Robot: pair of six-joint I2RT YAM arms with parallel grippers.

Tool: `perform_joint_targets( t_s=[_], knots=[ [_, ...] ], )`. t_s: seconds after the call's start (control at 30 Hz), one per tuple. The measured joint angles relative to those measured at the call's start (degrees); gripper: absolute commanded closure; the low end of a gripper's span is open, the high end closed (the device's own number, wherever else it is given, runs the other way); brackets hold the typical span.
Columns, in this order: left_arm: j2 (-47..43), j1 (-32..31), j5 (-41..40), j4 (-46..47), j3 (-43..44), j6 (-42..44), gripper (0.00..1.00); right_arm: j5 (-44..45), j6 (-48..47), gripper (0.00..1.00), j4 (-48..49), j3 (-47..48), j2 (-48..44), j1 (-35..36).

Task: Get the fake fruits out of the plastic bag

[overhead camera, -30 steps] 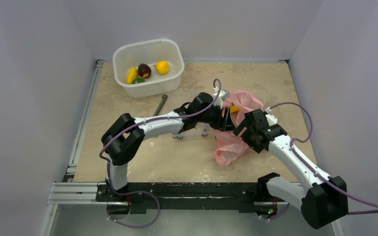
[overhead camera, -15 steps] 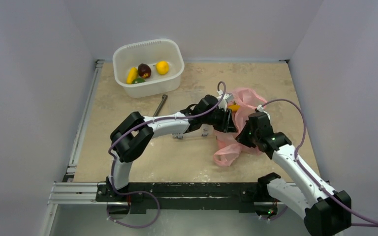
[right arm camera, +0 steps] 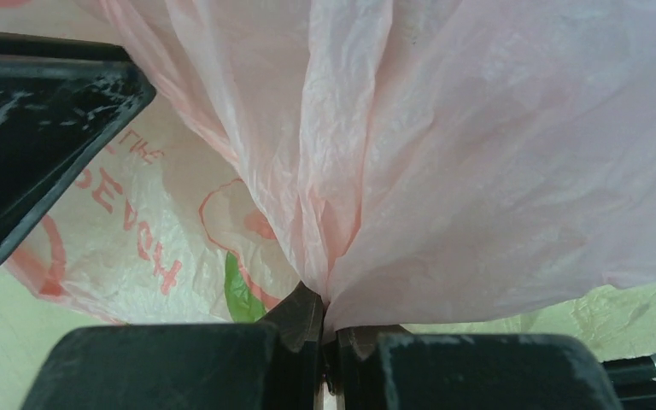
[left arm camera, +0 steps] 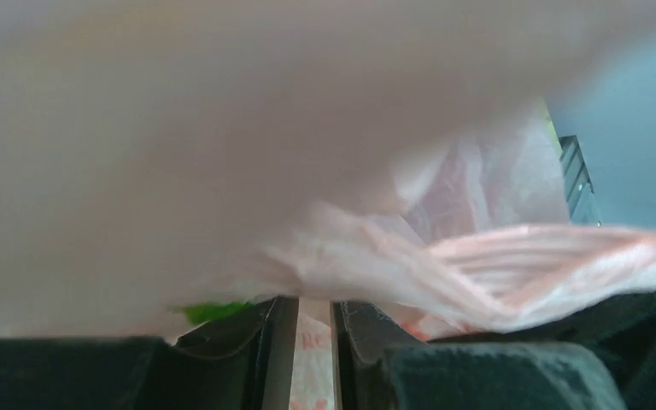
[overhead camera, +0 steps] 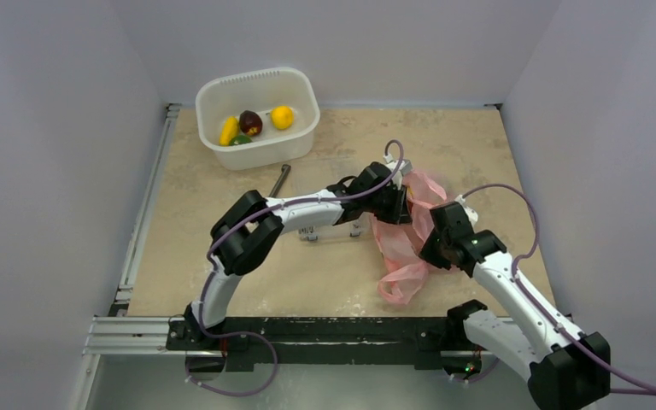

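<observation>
The pink plastic bag [overhead camera: 400, 248] lies crumpled right of the table's middle. My right gripper [overhead camera: 434, 243] is at its near right side, and in the right wrist view the right gripper [right arm camera: 325, 312] is shut on a gathered fold of the plastic bag [right arm camera: 444, 171]. My left gripper [overhead camera: 403, 198] reaches into the bag's far end. In the left wrist view the left gripper [left arm camera: 314, 301] has its jaws a narrow gap apart, with the tips buried under film [left arm camera: 222, 154] and a green patch [left arm camera: 213, 312] beside the left finger. A bit of orange fruit shows in the bag.
At the back left stands a white tub [overhead camera: 299, 141] holding a yellow banana [overhead camera: 229, 130], a dark red fruit [overhead camera: 250, 122], a yellow fruit [overhead camera: 282, 117] and a green one [overhead camera: 241, 139]. A grey metal screw [overhead camera: 279, 181] lies near the tub. Walls close in on three sides.
The left arm has moved lower at the bag and its jaws have narrowed. The right gripper has shut on the film and pulled it nearer. The orange fruit at the bag's mouth is now mostly hidden.
</observation>
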Motion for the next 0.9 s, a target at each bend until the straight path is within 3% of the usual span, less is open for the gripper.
perform_joint_targets(
  t_s=[0.13,0.27,0.33,0.5,0.7,0.8,0.9],
  knots=[
    [2.9,-0.1,-1.5,-1.9,2.9,0.2,0.84,2.3,1.6,1.0,-1.4,1.2,-1.1,0.0],
    [3.1,-0.4,-2.9,-2.3,2.3,0.6,0.57,4.0,2.2,1.0,-1.7,2.7,-4.1,0.0],
    [2.1,-0.6,-3.1,0.1,-0.4,1.1,0.51,4.8,2.4,1.0,-1.8,3.6,-5.2,0.0],
    [0.5,-1.1,-2.9,0.9,-4.3,1.4,0.68,5.9,2.5,1.0,-2.0,4.6,-6.4,0.0],
    [2.5,-1.2,-2.0,0.6,1.0,1.7,0.62,5.3,2.5,1.0,-1.9,3.9,-6.7,0.0],
    [5.0,-1.2,-1.4,0.5,5.4,1.6,0.77,4.4,2.5,1.0,-1.4,2.3,-6.6,0.0],
    [8.5,-1.2,-0.7,0.3,10.2,1.5,0.77,3.8,2.5,1.0,-1.5,1.6,-6.1,0.0]
  ],
)
